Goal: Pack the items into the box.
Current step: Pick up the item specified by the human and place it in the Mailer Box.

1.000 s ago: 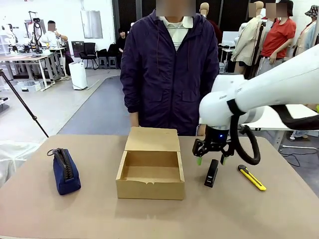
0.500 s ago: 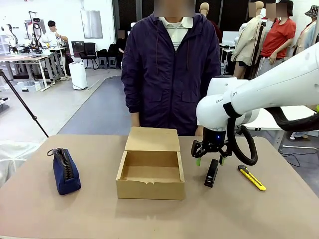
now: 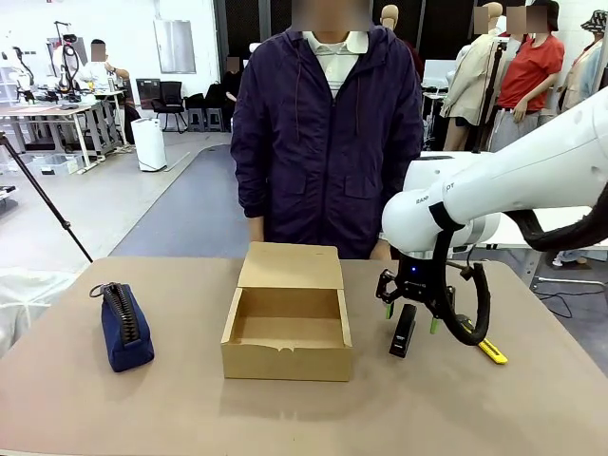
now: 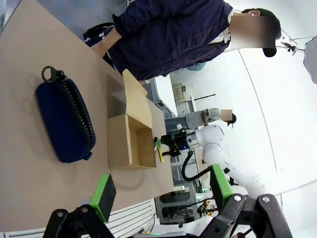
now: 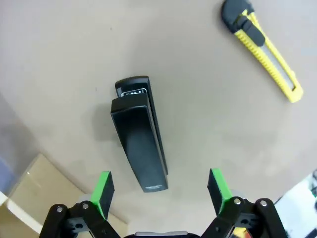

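Trouble is sitting closest in: my right pincer [image 5: 161,191] is hanging wide open and empty above the black stapler [image 5: 138,144], which is lying slightly askew on the worktop [image 5: 59,59], only its near end between my fingers. Closing here, I am risking an end-pinch that lets it swing or slip. Beyond, the yellow utility knife [image 5: 265,49] is lying apart. Beside the stapler, the box [image 3: 285,356] is standing open, empty. My left pincer [image 4: 162,191] is idling open.

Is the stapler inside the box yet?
No, the stapler lies on the table just to the right of the open box.
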`<control>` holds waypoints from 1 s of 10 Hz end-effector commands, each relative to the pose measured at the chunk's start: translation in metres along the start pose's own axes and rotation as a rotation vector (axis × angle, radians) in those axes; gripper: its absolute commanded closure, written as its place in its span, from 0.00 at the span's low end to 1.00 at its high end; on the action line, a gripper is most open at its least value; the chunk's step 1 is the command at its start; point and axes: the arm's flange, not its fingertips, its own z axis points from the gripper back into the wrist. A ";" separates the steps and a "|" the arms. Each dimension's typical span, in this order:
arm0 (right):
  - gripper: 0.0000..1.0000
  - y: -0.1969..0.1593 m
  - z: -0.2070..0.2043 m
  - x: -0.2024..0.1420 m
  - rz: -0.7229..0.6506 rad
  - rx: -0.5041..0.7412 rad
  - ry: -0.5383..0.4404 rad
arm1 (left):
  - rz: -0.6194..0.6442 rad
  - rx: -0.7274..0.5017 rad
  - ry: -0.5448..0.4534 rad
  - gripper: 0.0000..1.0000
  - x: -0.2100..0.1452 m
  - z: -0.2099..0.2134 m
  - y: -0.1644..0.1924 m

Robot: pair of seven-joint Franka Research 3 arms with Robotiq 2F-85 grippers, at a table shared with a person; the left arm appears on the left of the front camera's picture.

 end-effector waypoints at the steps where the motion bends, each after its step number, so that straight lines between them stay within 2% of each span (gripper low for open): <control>1: 0.00 -0.001 0.002 0.000 0.075 -0.011 -0.008 | -0.010 -0.024 -0.009 0.00 0.001 0.000 0.000; 2: 0.00 0.000 0.000 0.000 0.000 0.000 0.000 | -0.010 -0.024 -0.009 0.00 0.001 0.000 0.000; 3: 0.00 0.005 -0.010 0.003 -0.001 -0.022 0.011 | -0.010 -0.024 -0.009 0.00 0.001 0.000 0.000; 4: 0.00 0.008 -0.021 0.005 0.000 -0.016 -0.017 | -0.010 -0.024 -0.009 0.00 0.001 0.000 0.000; 7: 0.00 0.015 -0.045 0.005 0.017 0.061 -0.038 | -0.010 -0.024 -0.009 0.00 0.001 0.000 0.000; 9: 0.00 0.012 -0.047 0.004 -0.016 0.063 -0.101 | -0.010 -0.024 -0.009 0.00 0.001 0.000 0.000; 10: 0.58 0.011 -0.045 0.005 -0.027 0.051 -0.096 | -0.010 -0.024 -0.009 0.00 0.001 0.000 0.000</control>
